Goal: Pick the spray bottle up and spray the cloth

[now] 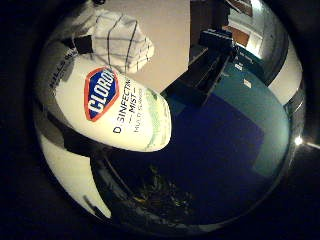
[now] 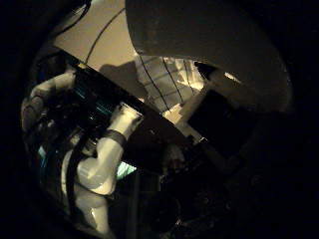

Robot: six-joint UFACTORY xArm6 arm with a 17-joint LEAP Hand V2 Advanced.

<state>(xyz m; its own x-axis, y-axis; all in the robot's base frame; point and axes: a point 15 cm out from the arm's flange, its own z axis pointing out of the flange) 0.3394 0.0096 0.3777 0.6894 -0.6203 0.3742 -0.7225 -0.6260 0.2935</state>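
White spray bottle point(image 1: 117, 107) close to palm, checked cloth point(image 1: 122, 40) beyond

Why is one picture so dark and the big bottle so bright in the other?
In the little finger side view, light falls straight on the white bottle and the checked cloth, so they glow, while the floor beyond stays dim. In the thumb side view, the bottle sits close and blocks the light; it looks grey and shadowed, and only the cloth, a strip of table and the white robot arm catch light.
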